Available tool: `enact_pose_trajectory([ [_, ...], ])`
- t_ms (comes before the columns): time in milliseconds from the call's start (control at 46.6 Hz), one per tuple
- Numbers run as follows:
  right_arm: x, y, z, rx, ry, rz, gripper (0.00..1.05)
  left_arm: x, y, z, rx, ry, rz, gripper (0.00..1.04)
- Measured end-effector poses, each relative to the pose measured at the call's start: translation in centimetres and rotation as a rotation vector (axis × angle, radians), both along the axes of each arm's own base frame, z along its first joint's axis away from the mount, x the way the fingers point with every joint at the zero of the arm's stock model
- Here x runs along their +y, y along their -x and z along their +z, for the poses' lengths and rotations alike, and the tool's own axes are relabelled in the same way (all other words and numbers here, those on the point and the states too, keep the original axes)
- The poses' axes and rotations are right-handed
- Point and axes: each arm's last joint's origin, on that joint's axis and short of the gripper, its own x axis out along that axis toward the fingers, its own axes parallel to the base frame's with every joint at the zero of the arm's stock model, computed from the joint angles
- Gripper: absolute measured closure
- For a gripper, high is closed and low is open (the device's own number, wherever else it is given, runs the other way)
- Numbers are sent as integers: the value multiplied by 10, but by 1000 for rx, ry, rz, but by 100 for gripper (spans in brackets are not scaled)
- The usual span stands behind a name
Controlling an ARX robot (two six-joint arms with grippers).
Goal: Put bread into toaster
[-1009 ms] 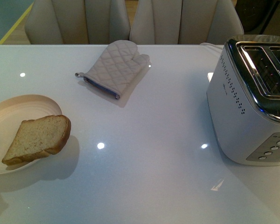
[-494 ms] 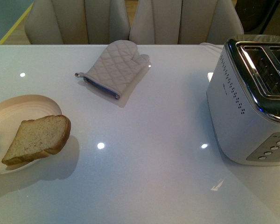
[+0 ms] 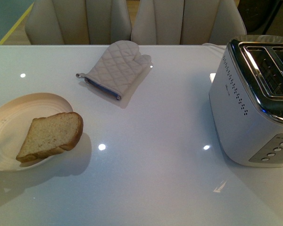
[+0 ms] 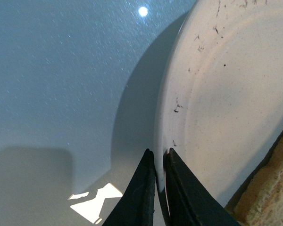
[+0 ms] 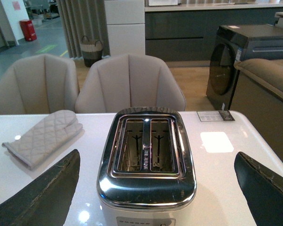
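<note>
A thick slice of bread [image 3: 51, 135] lies on a round cream plate [image 3: 19, 117] at the table's left, its rounded end hanging over the plate's right rim. My left gripper [image 4: 159, 157] is shut on the plate's rim [image 4: 162, 122]; a corner of the bread [image 4: 269, 197] shows beside it. The silver-white toaster [image 3: 254, 99] stands at the right with both slots empty. My right gripper [image 5: 158, 188] is open on the near side of the toaster [image 5: 146, 155], its two dark fingers [image 5: 42, 193] spread wide to either side.
A grey quilted oven mitt [image 3: 117, 68] lies at the back middle of the white table [image 3: 155, 155]. Two beige chairs [image 3: 132, 21] stand behind the table. A small card [image 5: 216, 116] lies on the table behind the toaster.
The plate with the bread on it has shifted to the right, toward the table's middle, with my left gripper holding its rim. The toaster and mitt have not moved.
</note>
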Motion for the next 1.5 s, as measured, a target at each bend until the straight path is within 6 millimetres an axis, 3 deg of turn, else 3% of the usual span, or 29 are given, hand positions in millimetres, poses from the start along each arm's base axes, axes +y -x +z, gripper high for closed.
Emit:
enact_pose_trajectory([
  [386, 0, 0, 0, 0, 0, 0, 9, -63, 12, -1, 44, 61, -133, 101],
  [708, 0, 0, 0, 0, 0, 0, 9, -86, 15, -1, 49, 110, -89, 100],
  [966, 0, 0, 0, 0, 0, 0, 9, -88, 25, 4, 52, 123, -77, 60],
  [1180, 0, 0, 0, 0, 0, 0, 9, -77, 24, 35, -47, 116, -43, 29],
  [1309, 0, 0, 0, 0, 0, 0, 9, -70, 24, 76, -192, 29, -48, 5],
  [1502, 0, 0, 0, 0, 0, 0, 9, -74, 35, 139, -471, -90, -90, 7],
])
